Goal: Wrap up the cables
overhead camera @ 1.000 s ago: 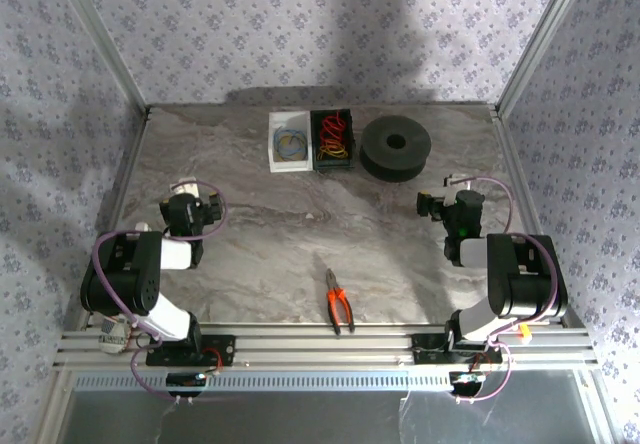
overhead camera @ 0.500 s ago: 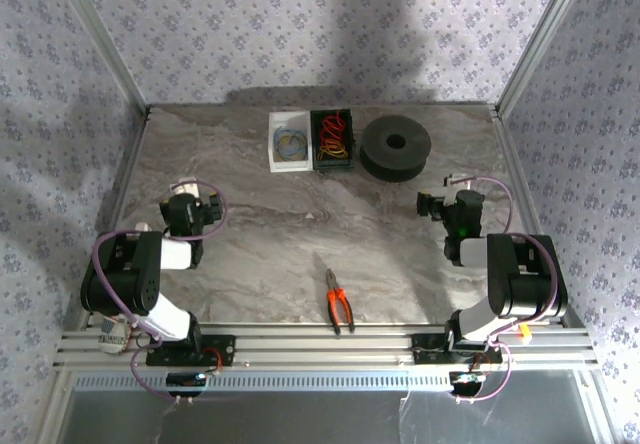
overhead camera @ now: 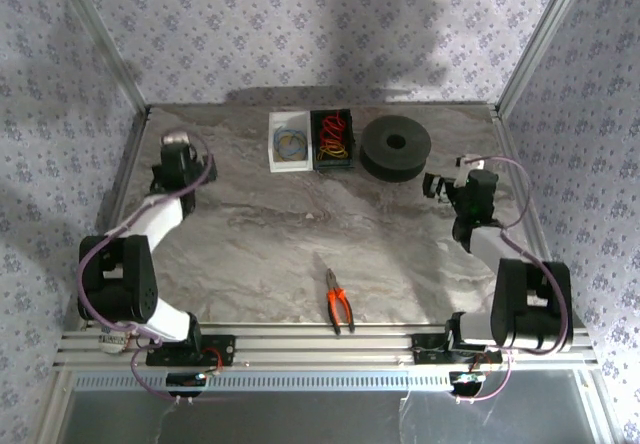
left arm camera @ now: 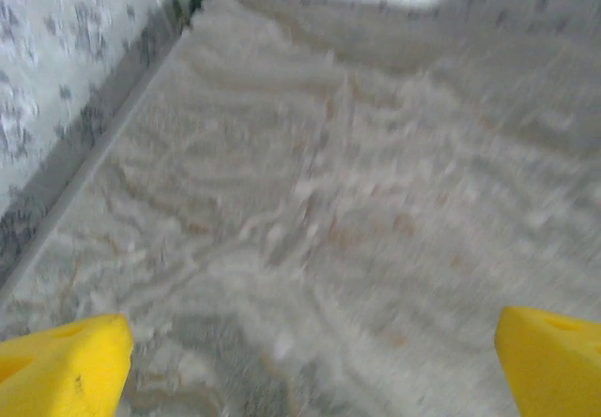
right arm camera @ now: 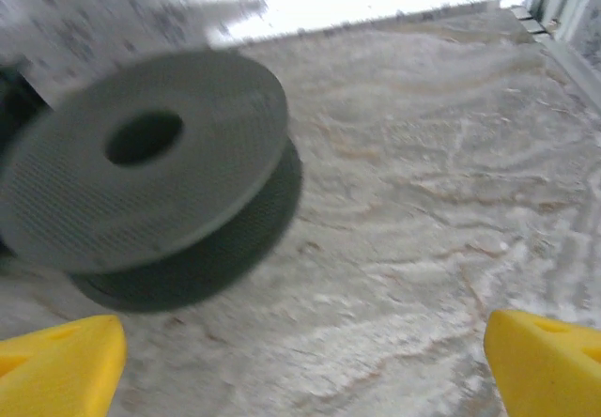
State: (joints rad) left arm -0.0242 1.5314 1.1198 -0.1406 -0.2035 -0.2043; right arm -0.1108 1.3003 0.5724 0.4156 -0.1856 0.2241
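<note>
One pair of orange-handled pliers [overhead camera: 339, 300] lies nearest on the marbled grey table [overhead camera: 260, 244]. Farther up, the left gripper [left arm camera: 305, 356] and right gripper [right arm camera: 300, 356] gape wide, each with two yellow pads, holding nothing. At the back sit one round black spool [overhead camera: 396, 147] and the cables [overhead camera: 333, 136], thin red, orange and yellow wires bunched in one black tray [overhead camera: 332, 167].

The marbled table [overhead camera: 260, 234] carries a white tray [overhead camera: 272, 154] and a black box [overhead camera: 332, 165] side by side far-centre, a spool [overhead camera: 396, 148] just right of them, and pliers [overhead camera: 338, 302] near-centre.
</note>
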